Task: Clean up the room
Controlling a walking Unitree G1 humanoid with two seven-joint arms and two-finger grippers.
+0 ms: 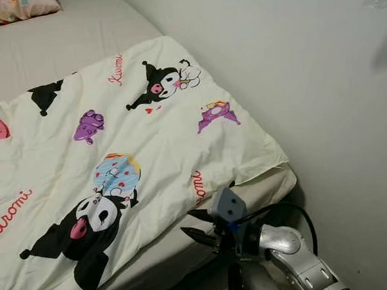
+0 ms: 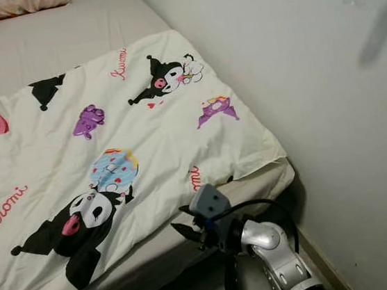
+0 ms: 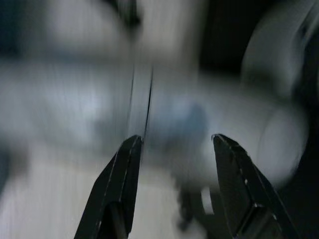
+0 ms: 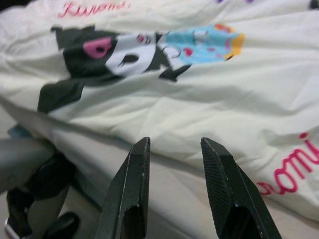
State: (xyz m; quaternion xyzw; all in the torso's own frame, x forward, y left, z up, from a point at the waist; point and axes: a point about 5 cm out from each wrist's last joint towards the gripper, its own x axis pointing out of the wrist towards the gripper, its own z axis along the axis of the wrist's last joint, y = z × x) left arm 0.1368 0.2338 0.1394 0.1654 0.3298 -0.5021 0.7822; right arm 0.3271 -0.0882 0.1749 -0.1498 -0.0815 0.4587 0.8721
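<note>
- Right gripper (image 4: 172, 149): black fingers apart, nothing between them; it sits low at the side edge of the bed (image 1: 96, 30), near the foot corner, aimed at the overhanging quilt edge.
- Left gripper (image 3: 174, 142): fingers apart and empty; its wrist view is heavily blurred, surroundings cannot be identified.
- Quilt (image 1: 144, 143): cream, printed with black cartoon characters, purple figures, a pink heart and red lettering. It lies spread over the bed, one corner reaching the foot corner beside the wall (image 1: 328, 101), its edge draping over the side.
- Pillow (image 1: 10, 8): patterned, at the head end, well apart from the quilt.
</note>
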